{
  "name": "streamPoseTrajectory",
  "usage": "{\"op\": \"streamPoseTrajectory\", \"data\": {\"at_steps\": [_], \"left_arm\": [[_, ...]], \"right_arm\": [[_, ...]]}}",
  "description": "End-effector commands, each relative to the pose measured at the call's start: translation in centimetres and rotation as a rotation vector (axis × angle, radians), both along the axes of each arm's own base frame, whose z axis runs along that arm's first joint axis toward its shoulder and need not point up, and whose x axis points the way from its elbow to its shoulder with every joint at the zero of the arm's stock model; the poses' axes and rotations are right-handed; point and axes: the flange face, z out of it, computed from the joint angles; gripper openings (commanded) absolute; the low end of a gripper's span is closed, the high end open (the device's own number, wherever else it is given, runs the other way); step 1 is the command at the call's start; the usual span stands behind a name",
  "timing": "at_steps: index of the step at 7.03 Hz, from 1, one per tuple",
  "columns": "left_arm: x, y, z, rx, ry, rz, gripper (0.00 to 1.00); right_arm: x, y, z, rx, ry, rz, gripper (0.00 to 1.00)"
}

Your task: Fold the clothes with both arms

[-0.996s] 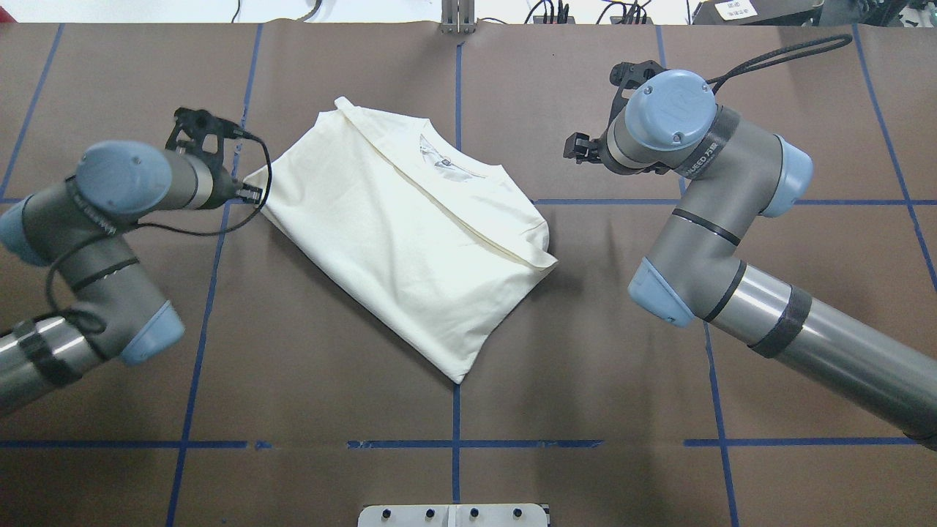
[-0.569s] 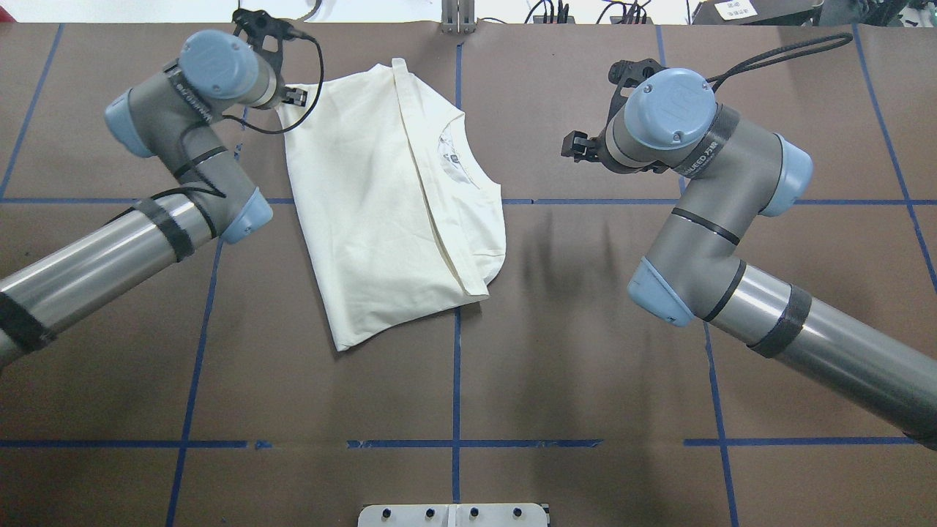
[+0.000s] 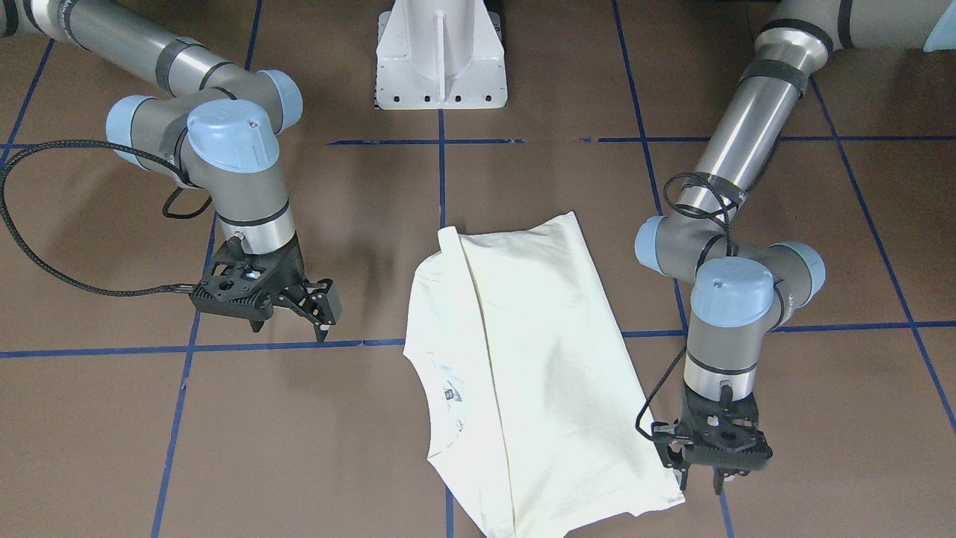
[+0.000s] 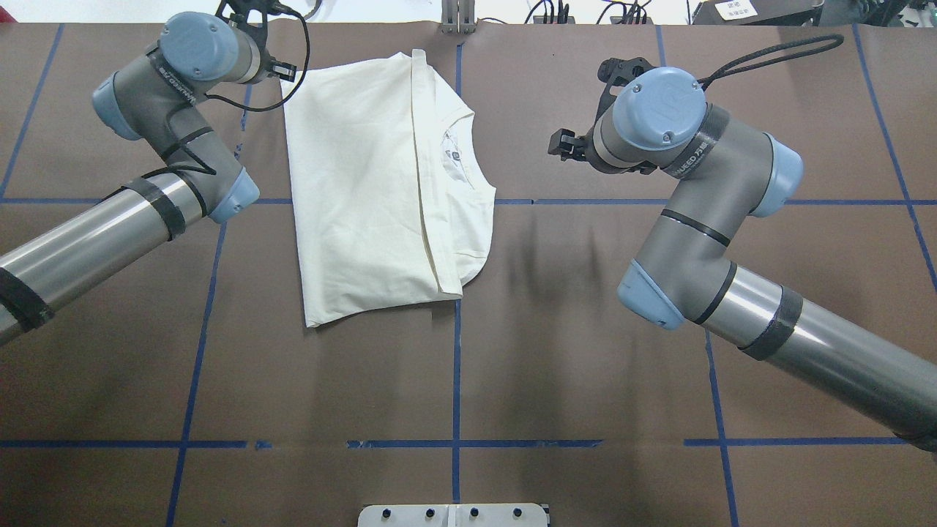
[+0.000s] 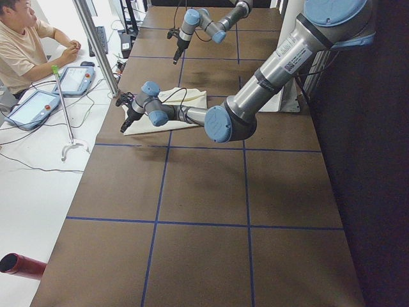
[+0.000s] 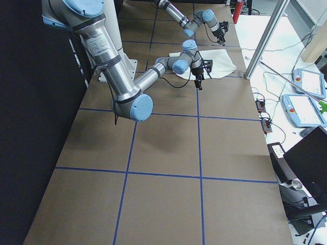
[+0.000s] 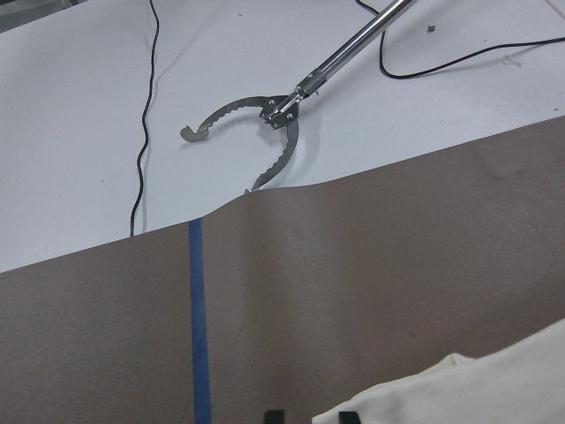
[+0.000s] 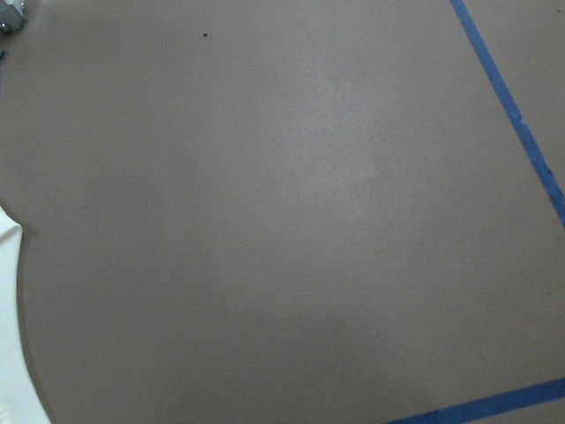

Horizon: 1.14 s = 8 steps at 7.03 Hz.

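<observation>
The shirt (image 4: pixel 366 183) lies on the brown surface (image 4: pixel 585 366) in the upper middle of the overhead view, just left of the centre blue tape line. It is already doubled lengthwise. One long fold edge runs top to bottom, and the collar and label show on its right side.

The left tool (image 4: pixel 282 71) sits at the shirt's upper-left corner. In its wrist view the fingertips (image 7: pixel 347 417) stand a little apart with the cream corner at the edge of the view, so I read it as opening, having let go of the fabric.

The right tool (image 4: pixel 567 143) hangs to the right of the collar, clear of the cloth. None of its fingers show in its own camera, so I take it as spread wide and empty.

This looks like squaring the shirt up before the next fold. To do it well:
- Keep any pinched corner low so the layers don't slide apart.
- Leave the corner flat and move the left tool straight upward.
- Leave some room, as the top edge is near the surface's far rim.
- Bring the right tool to the collar-side corner so both ends lift together.
</observation>
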Motion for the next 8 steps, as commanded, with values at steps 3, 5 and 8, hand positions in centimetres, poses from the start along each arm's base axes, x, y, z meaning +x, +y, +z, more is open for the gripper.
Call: {"op": "streamPoseTrajectory", "data": {"at_steps": [3, 5, 8], "left_arm": [[-2.1, 2.7, 0.5, 0.02, 0.079, 0.084, 1.0], [-2.2, 2.8, 0.3, 0.022, 0.085, 0.082, 1.0], [-2.1, 2.9, 0.4, 0.02, 0.09, 0.08, 1.0]], "right_arm": [[-8.2, 1.5, -5.6, -0.115, -0.107, 0.102, 0.8], [-11.8, 4.4, -6.5, -0.175, -0.135, 0.115, 0.71], [-15.2, 7.6, -5.3, -0.239, -0.131, 0.11, 0.64]]}}
